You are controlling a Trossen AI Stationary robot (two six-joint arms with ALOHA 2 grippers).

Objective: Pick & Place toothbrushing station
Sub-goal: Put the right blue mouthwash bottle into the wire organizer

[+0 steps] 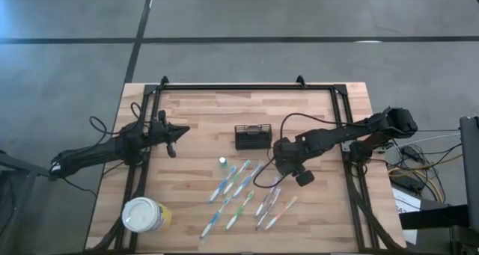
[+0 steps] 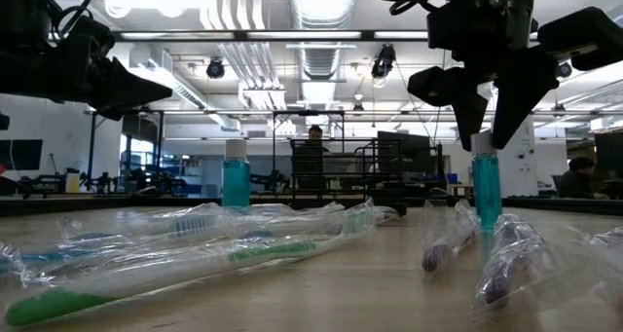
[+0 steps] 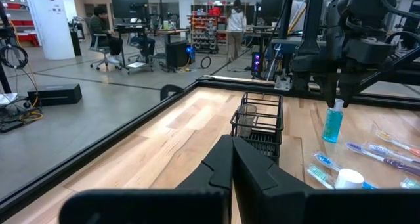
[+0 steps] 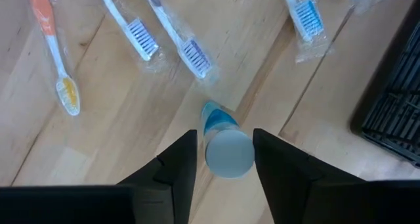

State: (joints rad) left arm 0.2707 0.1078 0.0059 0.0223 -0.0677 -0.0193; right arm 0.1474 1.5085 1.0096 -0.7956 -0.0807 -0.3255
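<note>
The caddy (image 1: 252,137) sits at the table's middle, apparently holding only a clear cup, with the toothbrushes (image 1: 241,189) loose nearer. The right gripper (image 4: 224,152), fingers spread, straddles a small blue bottle (image 4: 223,142) without touching it; the left gripper (image 1: 171,137) waits pressed together at left.

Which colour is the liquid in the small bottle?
Blue-green liquid in the bottle, clearest in the low view.

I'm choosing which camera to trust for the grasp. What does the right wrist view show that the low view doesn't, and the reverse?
Only the right wrist view: the small blue bottle's white cap from above, sitting in the gap between the right end effector's fingers, and an orange toothbrush on bare wood.

Only the low view: a second blue bottle standing farther back, the left end effector hanging above the table, and the room behind.

Both: the blue bottle upright, wrapped toothbrushes lying around it, and the black caddy.
</note>
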